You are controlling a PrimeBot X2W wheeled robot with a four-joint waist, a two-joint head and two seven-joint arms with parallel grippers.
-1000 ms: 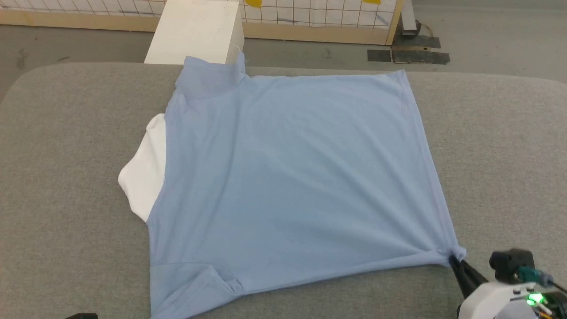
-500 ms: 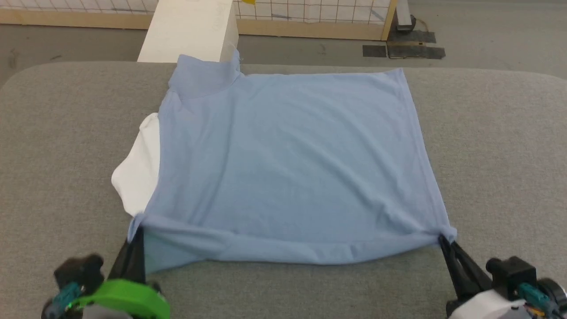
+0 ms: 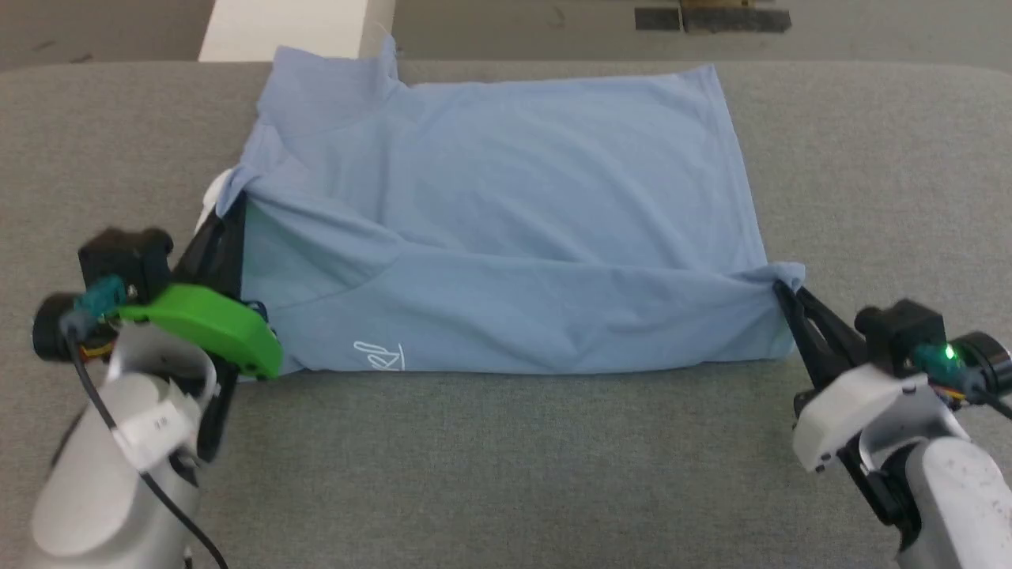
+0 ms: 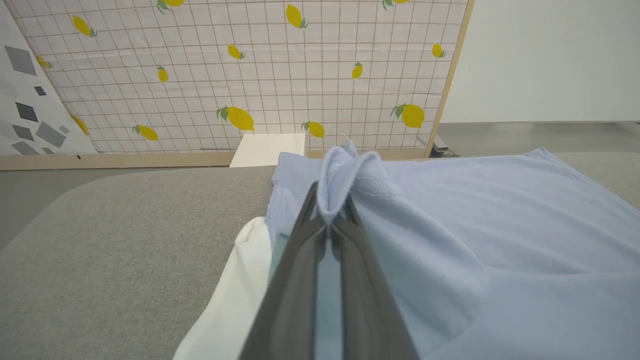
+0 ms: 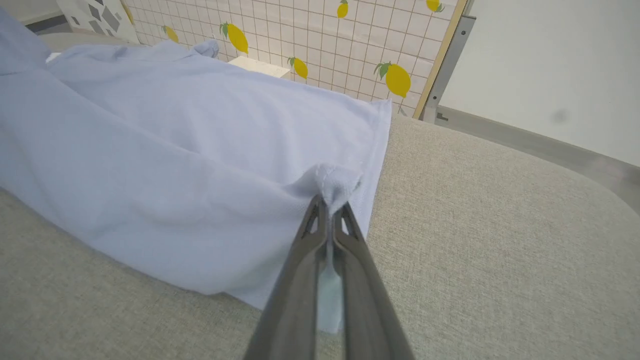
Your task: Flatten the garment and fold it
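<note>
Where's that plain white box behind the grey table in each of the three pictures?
Head view: plain white box at the top edge, left of centre.
Left wrist view: box near the middle, under the lemon-print panel.
Right wrist view: box small, upper left of centre.
Shared landmark: the light blue knit shirt, whose far corner shows beside the box.

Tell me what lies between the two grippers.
In the head view, the garment spans from the left gripper to the right gripper, each shut on a corner.
</note>
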